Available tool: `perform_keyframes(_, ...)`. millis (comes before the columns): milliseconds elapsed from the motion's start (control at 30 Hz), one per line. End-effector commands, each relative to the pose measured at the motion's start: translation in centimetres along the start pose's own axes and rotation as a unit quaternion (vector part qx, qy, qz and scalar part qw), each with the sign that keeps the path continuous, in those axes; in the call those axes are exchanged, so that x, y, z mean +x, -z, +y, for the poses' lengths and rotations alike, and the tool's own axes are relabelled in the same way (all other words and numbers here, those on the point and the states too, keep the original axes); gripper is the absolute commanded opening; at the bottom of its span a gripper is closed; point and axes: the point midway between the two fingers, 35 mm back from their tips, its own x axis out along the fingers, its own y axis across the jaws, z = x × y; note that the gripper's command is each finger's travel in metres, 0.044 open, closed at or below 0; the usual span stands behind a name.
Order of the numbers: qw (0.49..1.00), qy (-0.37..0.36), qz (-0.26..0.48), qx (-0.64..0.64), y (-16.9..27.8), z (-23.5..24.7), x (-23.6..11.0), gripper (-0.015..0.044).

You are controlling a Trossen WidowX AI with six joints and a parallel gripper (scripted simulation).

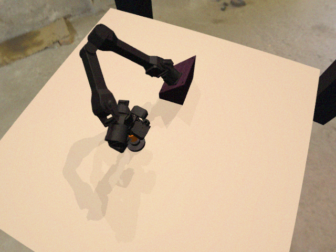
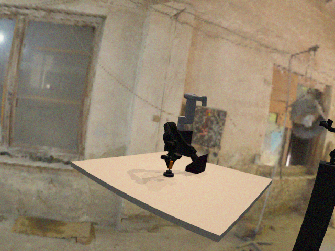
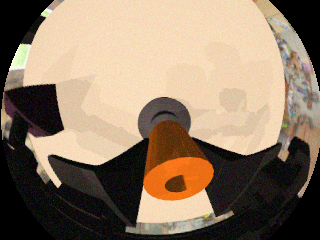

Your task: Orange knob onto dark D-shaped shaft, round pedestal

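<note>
From the top view, my arm folds out over a pale table (image 1: 244, 135) from a dark wedge-shaped base (image 1: 179, 86). My gripper (image 1: 132, 135) points down near the table's middle. A sliver of the orange knob (image 1: 133, 138) shows between my fingers, directly over the round pedestal (image 1: 137, 147), whose grey rim peeks out below.

From the exterior view, taken low and from the side, the orange knob (image 2: 170, 164) stands upright in my gripper (image 2: 169, 159). Its lower end is just above the dark pedestal (image 2: 168, 174). I cannot tell from here whether the knob has started onto the shaft, which is hidden.

From the wrist view, I look down the length of the knob (image 3: 175, 160). Its near end faces me with a dark hole in it, and its far end meets the grey pedestal (image 3: 152, 115) beneath. My dark fingers press it from both sides, so my hand is clamped on the knob at a middling width.

I judge I am at the fitting step: knob held over the shaft, not yet seated on the pedestal. The next move calls for turning the knob about its axis under light downward pressure until the flats match, then pushing fully down and releasing.
</note>
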Motion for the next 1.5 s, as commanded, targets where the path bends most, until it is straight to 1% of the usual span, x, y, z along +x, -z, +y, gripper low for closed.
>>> perform_keyframes(0, 1.000, 0.003, -0.001, -0.031, -0.18, -0.29, -0.12, 0.0000)
perform_keyframes(1467, 1.000, 0.003, -0.001, -0.031, -0.11, -0.01, 0.28, 0.0000)
